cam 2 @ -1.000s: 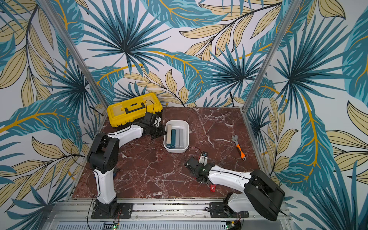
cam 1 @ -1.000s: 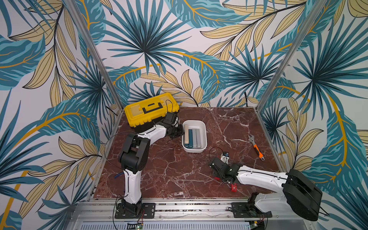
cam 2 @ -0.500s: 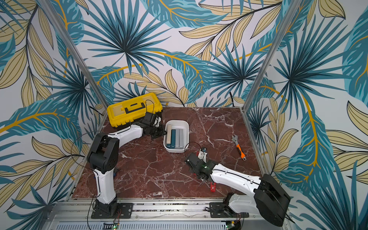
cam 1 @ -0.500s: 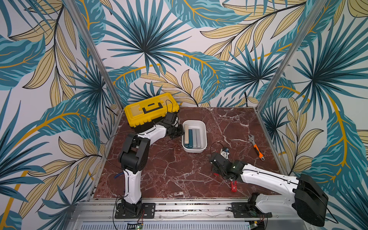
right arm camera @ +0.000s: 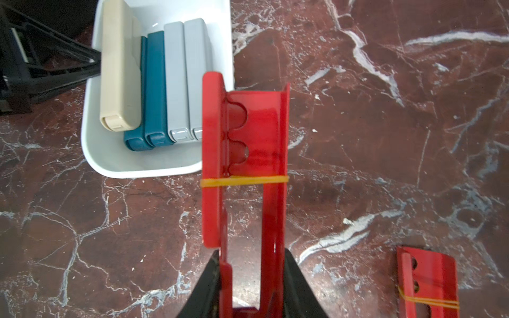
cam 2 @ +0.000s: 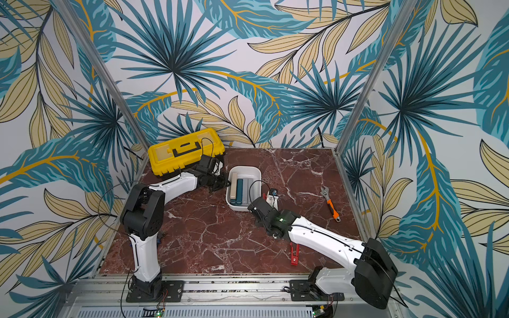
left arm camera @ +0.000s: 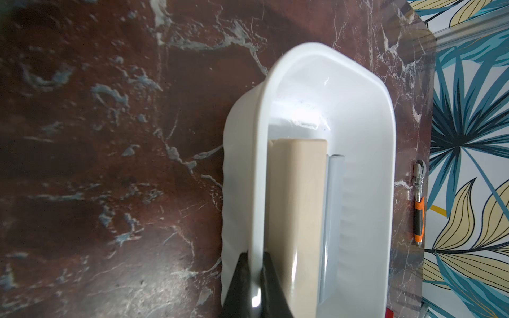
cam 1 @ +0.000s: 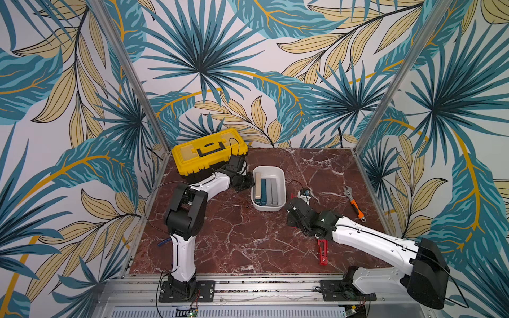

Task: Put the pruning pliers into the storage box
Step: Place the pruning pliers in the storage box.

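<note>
Pruning pliers (right arm camera: 261, 132) in red, bound by a yellow rubber band (right arm camera: 245, 180), were clamped between the fingers of my right gripper (right arm camera: 251, 252), which had them just beside the near right corner of the storage box (right arm camera: 143, 169). In the right wrist view their far end overlapped the box's rim. How high they hung above the marble table (cam 1: 234, 242) I could not tell. The box stood around the middle of the table, toward the back edge, and my left gripper (left arm camera: 254, 256) was closed on its left wall, one finger inside and one outside. Inside lay a beige piece (right arm camera: 118, 68) along the left wall, then two teal pieces (right arm camera: 155, 82) and two grey pieces (right arm camera: 176, 77), side by side lengthwise. A second red piece (cam 1: 322, 252), also banded, lay flat on the table near the front edge, right of the middle, beside my right arm. A yellow-lidded toolbox (cam 1: 209, 150) stood in the back left corner, and an orange-handled wrench (cam 1: 354, 202) lay near the right edge.
</note>
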`<state>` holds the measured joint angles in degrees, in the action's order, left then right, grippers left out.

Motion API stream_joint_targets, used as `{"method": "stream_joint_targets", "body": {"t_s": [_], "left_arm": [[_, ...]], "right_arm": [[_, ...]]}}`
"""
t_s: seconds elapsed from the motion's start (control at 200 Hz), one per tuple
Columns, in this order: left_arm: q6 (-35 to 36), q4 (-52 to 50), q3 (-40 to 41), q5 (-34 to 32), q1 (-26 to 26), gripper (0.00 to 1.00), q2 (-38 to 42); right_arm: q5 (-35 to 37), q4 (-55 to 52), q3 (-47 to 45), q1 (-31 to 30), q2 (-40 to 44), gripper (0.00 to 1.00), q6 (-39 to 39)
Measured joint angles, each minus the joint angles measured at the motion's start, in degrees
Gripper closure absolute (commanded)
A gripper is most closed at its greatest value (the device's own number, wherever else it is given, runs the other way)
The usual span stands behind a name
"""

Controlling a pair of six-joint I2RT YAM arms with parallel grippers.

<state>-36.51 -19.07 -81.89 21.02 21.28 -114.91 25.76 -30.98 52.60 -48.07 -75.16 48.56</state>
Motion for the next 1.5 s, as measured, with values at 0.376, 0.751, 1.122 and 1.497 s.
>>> {"method": "stream_joint_targets", "body": {"t_s": [0.376,0.751,1.122,1.497], "left_arm": [[0.0,-0.5,0.0,0.0,0.0,1.0,0.1],[-0.5,-0.3,0.7,0.2,0.0,1.0,0.3],[-0.6,-0.2,0.8,0.4,0.0,1.0,0.3],[-0.6,-0.2,0.8,0.7,0.0,1.0,0.3]], "right_arm": [[-3.8,4.5,15.8,0.9,-15.0,0.84,-9.6],[-9.0,7.4,22.2,5.7,-24.7,0.85,-14.6],[-11.9,8.3,28.0,7.9,-29.7,0.85,-17.4],[-13.5,8.7,29.7,8.6,-34.9,0.86,-17.6]]}}
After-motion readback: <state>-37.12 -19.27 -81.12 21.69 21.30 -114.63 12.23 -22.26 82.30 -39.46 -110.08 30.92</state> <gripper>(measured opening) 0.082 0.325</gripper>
